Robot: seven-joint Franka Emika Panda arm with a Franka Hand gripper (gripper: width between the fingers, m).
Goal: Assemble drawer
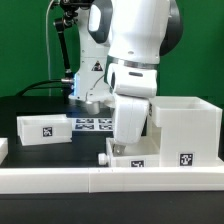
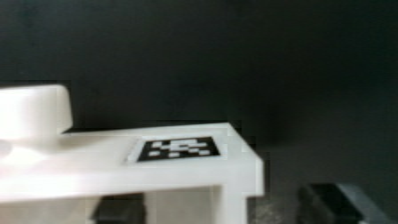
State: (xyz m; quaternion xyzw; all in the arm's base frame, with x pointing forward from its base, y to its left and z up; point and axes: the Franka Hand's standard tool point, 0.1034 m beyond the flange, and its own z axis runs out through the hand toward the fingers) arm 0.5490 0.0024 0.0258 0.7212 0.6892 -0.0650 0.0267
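While the arm hovers low over the tagged tray, the gripper sits released, wide open.

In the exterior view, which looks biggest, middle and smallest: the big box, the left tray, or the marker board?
1. Casing.
2. Left tray.
3. Marker board, but that's unsure: the arm hides part of it and it lies farther back.

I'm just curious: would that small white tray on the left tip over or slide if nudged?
The tray looks low and wide, resting flat on the black table, so it would probably slide, not tip. It seems hard thin-walled plastic, so likely stiff and light.
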